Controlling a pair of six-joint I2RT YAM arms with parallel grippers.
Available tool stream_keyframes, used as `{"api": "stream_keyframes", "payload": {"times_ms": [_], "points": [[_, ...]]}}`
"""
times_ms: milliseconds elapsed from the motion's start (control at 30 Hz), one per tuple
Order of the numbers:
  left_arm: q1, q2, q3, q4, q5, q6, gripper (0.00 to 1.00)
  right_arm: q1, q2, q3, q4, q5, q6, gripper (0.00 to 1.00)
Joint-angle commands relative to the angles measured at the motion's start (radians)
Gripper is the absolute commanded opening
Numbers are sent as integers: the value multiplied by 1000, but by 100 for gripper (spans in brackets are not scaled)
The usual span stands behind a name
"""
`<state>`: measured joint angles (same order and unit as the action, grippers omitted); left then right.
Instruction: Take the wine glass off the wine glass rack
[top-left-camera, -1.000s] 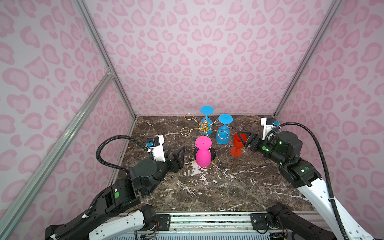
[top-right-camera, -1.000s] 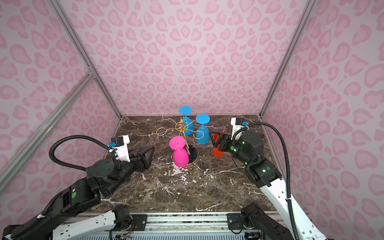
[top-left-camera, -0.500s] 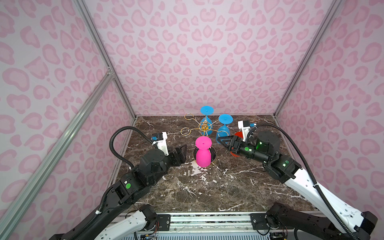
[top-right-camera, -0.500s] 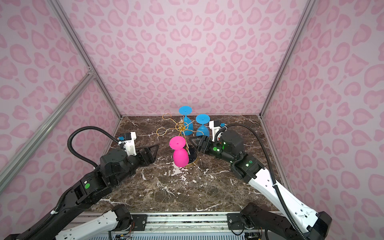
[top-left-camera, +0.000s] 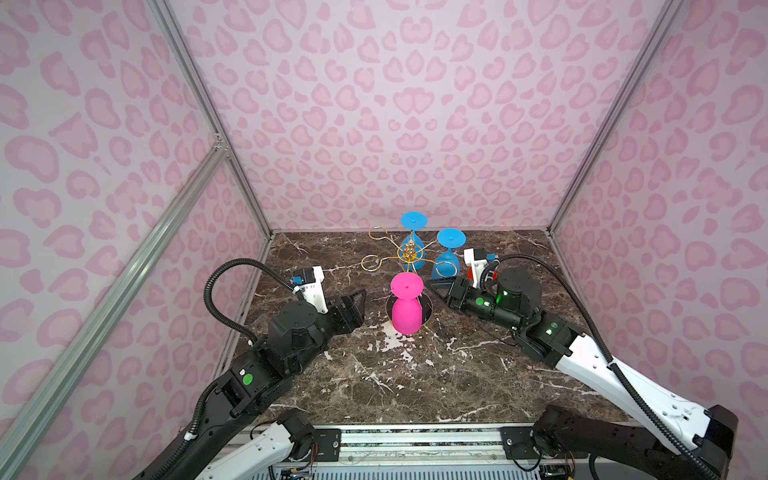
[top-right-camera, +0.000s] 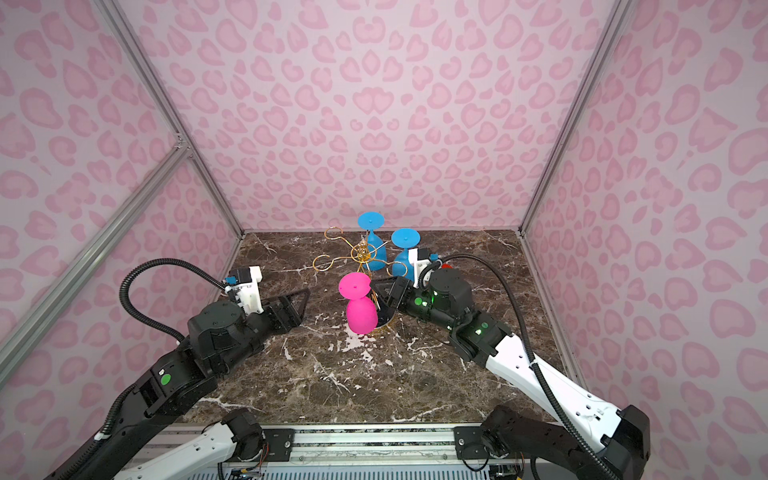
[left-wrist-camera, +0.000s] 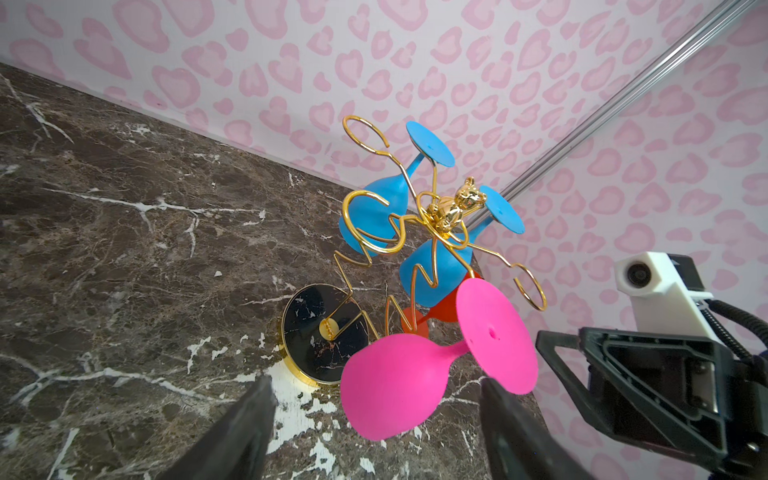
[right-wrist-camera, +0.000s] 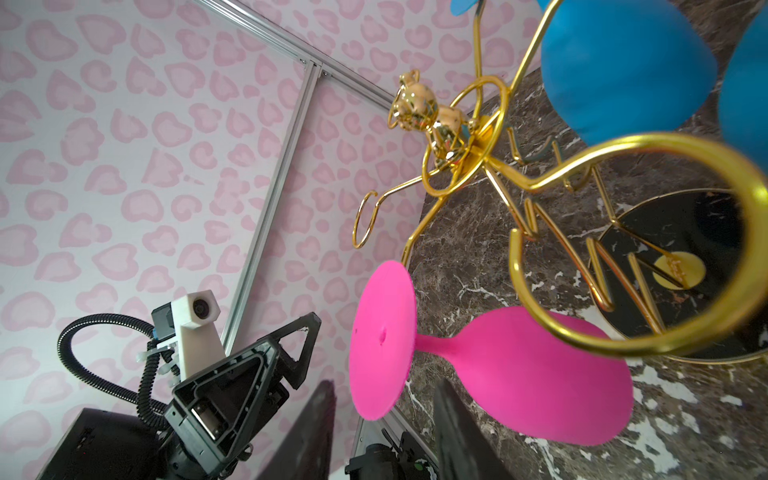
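Note:
The wine glass rack (top-left-camera: 409, 254) (top-right-camera: 360, 252) (left-wrist-camera: 444, 212) (right-wrist-camera: 440, 124), gold wire on a round black base (left-wrist-camera: 316, 316), stands at the back middle of the table. A pink wine glass (top-left-camera: 405, 311) (top-right-camera: 361, 316) (left-wrist-camera: 395, 395) (right-wrist-camera: 540, 374) hangs upside down from its front arm. My left gripper (top-left-camera: 360, 309) (top-right-camera: 305, 305) (left-wrist-camera: 376, 384) is open, a short way left of the glass. My right gripper (top-left-camera: 434, 291) (top-right-camera: 376, 291) (right-wrist-camera: 386, 386) is close on its right at foot height. Its jaws stand partly apart, with the foot's edge showing between them, untouched.
Two blue glasses (top-left-camera: 415, 259) (top-left-camera: 444, 268) hang upside down from the rack's back arms. A red glass (left-wrist-camera: 440, 307) (top-right-camera: 445, 266) sits on the marble table (top-left-camera: 415, 382) behind the right wrist. Pink patterned walls close in the back and both sides.
My right gripper has left the red glass and swung left to the pink glass's foot, its jaws narrowing. My left arm has stayed about where it was, left of the pink glass.

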<state>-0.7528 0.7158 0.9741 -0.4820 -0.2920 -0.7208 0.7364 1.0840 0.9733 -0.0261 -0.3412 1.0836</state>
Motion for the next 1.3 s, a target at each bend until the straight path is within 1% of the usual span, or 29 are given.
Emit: {"api": "stream_keyframes", "payload": {"times_ms": [0,400,567,1267], "points": [[2,1,-10,-3,7,-22,79,2,16,-10,77,-2,38,39],[3,2,-9,-7,12,-19,79,4,56,-45,174,-19,113,34],[3,1,-8,-7,10,-15,79,6,70,-42,183,-24,114,33],[3,-18,-21,-13,1,-16,79,8,91,-61,226,-33,145,20]]}}
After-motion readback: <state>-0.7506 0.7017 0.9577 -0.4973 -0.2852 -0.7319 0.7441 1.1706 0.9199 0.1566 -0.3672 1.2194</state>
